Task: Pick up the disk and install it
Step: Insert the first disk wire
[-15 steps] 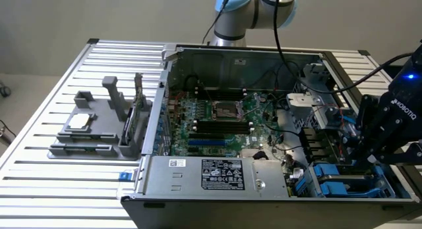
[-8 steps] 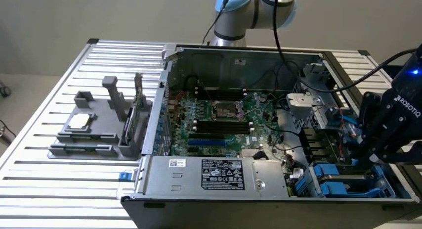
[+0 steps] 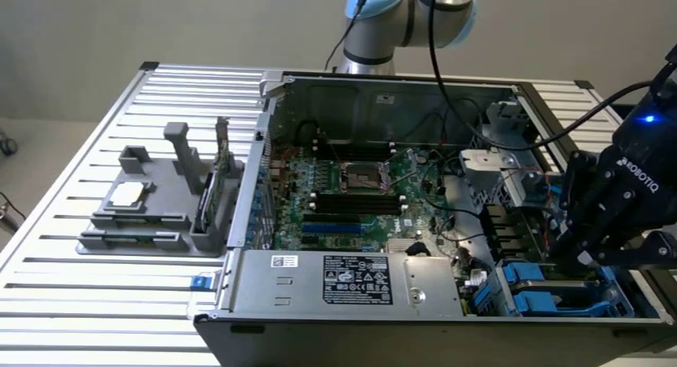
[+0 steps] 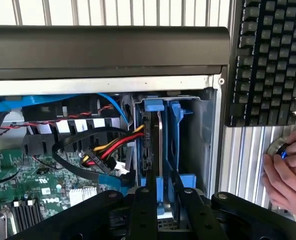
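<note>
The bench (image 3: 63,256) is ribbed bare metal with a dull silver sheen. The computer case (image 3: 317,335) is matt dark metal outside, pale grey sheet steel inside. The power-supply box (image 3: 349,281) is brushed grey metal with paper stickers. The disk (image 4: 151,145) shows a dark metal edge in a smooth blue plastic carrier (image 4: 176,135). The fingers (image 4: 143,210) are matt black. The keyboard (image 4: 270,60) is black plastic.

Even bright light, sharp focus (case interior (image 3: 370,185) shadowed), mild glare.
</note>
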`<action>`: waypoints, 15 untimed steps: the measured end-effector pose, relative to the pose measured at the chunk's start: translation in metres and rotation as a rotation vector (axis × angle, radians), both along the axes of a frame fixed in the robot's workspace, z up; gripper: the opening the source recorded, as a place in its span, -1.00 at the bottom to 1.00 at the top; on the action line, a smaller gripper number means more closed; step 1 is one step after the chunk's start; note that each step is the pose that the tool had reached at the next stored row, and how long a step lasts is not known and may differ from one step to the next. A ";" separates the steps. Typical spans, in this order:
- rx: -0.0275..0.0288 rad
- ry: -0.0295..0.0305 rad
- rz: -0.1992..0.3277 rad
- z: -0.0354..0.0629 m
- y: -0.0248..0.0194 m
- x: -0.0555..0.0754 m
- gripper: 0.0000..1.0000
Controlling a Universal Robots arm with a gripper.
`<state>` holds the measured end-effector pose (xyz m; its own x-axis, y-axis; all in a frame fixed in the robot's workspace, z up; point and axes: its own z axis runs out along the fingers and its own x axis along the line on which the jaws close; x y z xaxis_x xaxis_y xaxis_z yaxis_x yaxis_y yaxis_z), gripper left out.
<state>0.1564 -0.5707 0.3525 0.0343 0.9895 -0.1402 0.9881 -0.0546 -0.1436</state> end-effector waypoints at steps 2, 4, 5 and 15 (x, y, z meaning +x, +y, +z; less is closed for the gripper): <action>0.0034 0.0016 0.000 0.0005 0.0000 -0.005 -0.51; 0.0139 0.0042 0.001 0.0018 0.0000 -0.010 -0.51; 0.0224 0.0054 0.001 0.0020 -0.0001 -0.011 -0.51; 0.0669 0.0073 0.004 0.0029 0.0000 -0.017 -0.51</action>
